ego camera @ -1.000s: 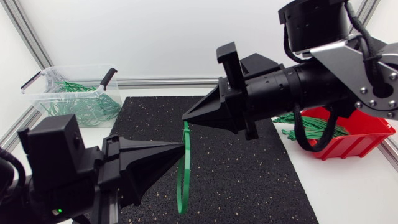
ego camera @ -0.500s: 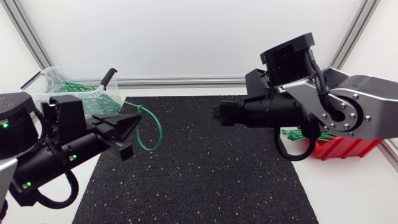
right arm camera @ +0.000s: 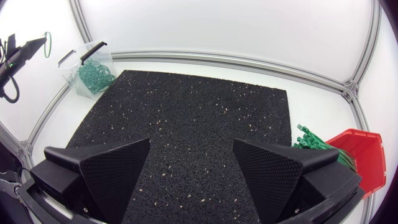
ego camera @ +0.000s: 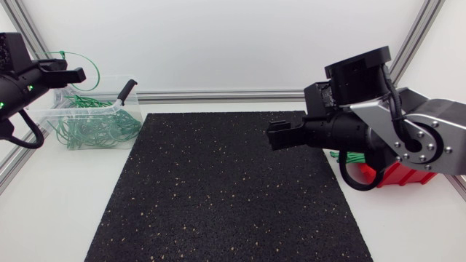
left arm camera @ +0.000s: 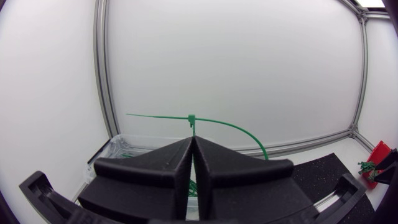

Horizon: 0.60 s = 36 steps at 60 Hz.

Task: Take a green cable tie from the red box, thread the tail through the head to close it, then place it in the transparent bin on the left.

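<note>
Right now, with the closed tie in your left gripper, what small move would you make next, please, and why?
Probably carry the tie on over the bin and tip the fingers down before opening the left gripper: it is shut on the looped cable tie, seemingly above the transparent bin, so the tie should drop in.

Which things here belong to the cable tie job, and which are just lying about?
Belonging to the job:
- closed green cable tie, pinched in the left gripper
- transparent bin, ahead of and below that gripper
- red box with spare ties
- right gripper, open and holding nothing

Just lying about:
- black mat
</note>
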Each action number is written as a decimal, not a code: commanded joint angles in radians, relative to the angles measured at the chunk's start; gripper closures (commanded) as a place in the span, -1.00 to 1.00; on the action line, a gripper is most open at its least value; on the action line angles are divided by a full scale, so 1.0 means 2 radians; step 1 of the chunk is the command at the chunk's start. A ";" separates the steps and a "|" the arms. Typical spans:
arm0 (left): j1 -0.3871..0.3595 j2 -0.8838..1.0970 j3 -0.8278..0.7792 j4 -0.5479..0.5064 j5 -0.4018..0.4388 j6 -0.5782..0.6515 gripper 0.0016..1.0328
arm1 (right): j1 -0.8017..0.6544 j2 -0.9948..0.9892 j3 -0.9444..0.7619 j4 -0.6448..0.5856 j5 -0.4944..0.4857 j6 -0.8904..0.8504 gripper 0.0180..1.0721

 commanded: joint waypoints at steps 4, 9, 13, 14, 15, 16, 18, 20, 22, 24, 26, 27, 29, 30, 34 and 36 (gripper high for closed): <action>0.033 0.076 0.092 -0.005 -0.020 0.010 0.92 | -0.006 -0.034 -0.024 0.002 0.004 -0.015 -0.91; 0.041 0.129 0.152 -0.031 -0.044 0.009 0.92 | -0.006 -0.052 -0.031 -0.006 0.004 -0.015 -0.91; 0.045 0.170 0.199 -0.061 -0.054 0.005 0.92 | -0.006 -0.065 -0.038 -0.014 0.004 -0.015 -0.91; 0.045 0.183 0.213 -0.077 -0.057 0.004 0.92 | -0.006 -0.068 -0.040 -0.015 0.004 -0.015 -0.91; 0.045 0.189 0.220 -0.086 -0.058 0.003 0.92 | -0.006 -0.070 -0.041 -0.015 0.004 -0.015 -0.91; 0.046 0.201 0.236 -0.101 -0.062 0.002 0.92 | -0.006 -0.073 -0.044 -0.017 0.004 -0.015 -0.91; 0.046 0.222 0.261 -0.127 -0.067 -0.005 0.92 | -0.006 -0.078 -0.047 -0.019 0.004 -0.015 -0.91; 0.046 0.241 0.284 -0.149 -0.071 -0.009 0.92 | -0.006 -0.082 -0.050 -0.021 0.004 -0.015 -0.91; 0.046 0.268 0.313 -0.189 -0.081 -0.010 0.92 | -0.005 -0.086 -0.054 -0.022 0.004 -0.015 -0.91; 0.045 0.291 0.338 -0.227 -0.086 -0.011 0.92 | -0.004 -0.090 -0.057 -0.026 0.004 -0.015 -0.91; 0.045 0.310 0.360 -0.258 -0.087 -0.016 0.90 | -0.004 -0.093 -0.060 -0.028 0.004 -0.015 -0.91; 0.045 0.325 0.376 -0.276 -0.095 -0.022 0.87 | -0.003 -0.096 -0.062 -0.028 0.004 -0.015 -0.91; 0.044 0.342 0.395 -0.301 -0.108 -0.024 0.72 | -0.002 -0.099 -0.065 -0.029 0.004 -0.015 -0.91; 0.043 0.352 0.406 -0.318 -0.116 -0.025 0.51 | -0.001 -0.102 -0.066 -0.031 0.004 -0.015 -0.91; 0.040 0.364 0.429 -0.367 -0.119 -0.028 -0.44 | -0.001 -0.111 -0.070 -0.035 0.004 -0.015 -0.91; 0.039 0.366 0.439 -0.391 -0.119 -0.033 -0.62 | -0.001 -0.116 -0.070 -0.038 0.004 -0.015 -0.91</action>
